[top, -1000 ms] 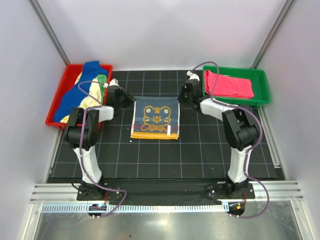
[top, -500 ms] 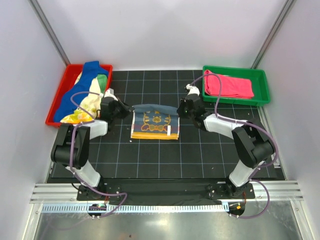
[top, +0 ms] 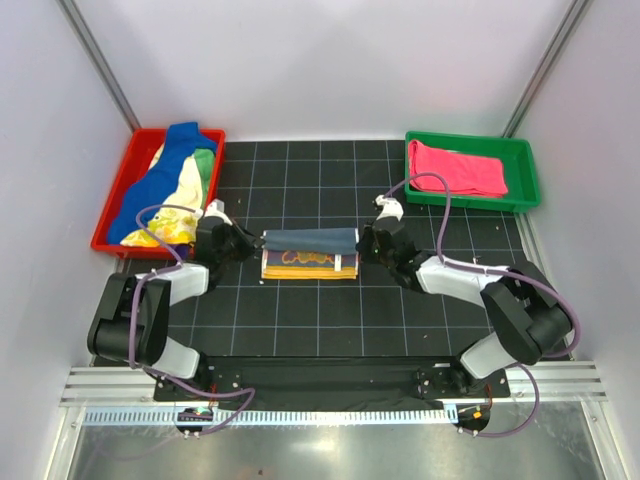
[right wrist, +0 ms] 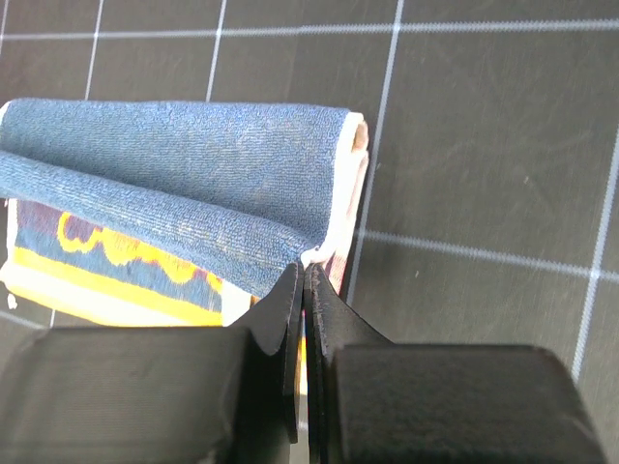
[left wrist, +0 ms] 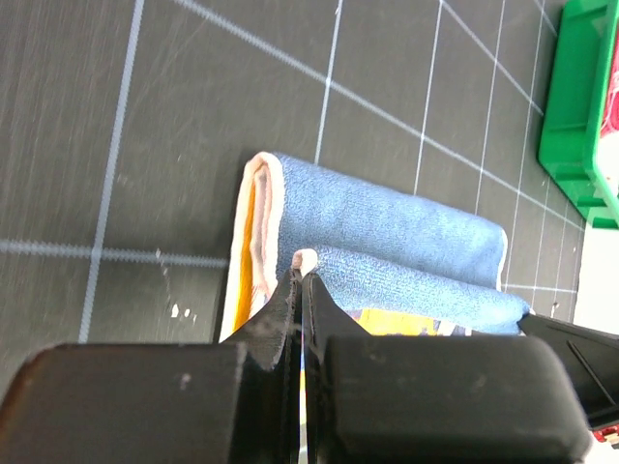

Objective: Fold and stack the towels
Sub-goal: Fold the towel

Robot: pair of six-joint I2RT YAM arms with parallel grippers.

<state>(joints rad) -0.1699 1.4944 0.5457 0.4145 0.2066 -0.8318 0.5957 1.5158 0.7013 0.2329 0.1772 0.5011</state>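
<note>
Tiger towel point(top: 310, 262) lies on the black gridded mat point(top: 400, 330) between our two arms, its blue back doubled over the printed orange face. We see the left gripper point(top: 258, 243) pressed together on its left corner and the right gripper point(top: 362, 240) pinching its right corner. A pink towel point(top: 455, 168) rests in the green tray point(top: 470, 204), and a heap of other towels point(top: 172, 185) fills the red tray point(top: 108, 222).

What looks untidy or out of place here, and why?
The red tray holds a loose heap: the blue towel drapes over its far rim and a yellow patterned towel spills over its near corner. The pink towel lies flat in the green tray; the tiger towel, pinched by the left claw and right claw, looks square.
</note>
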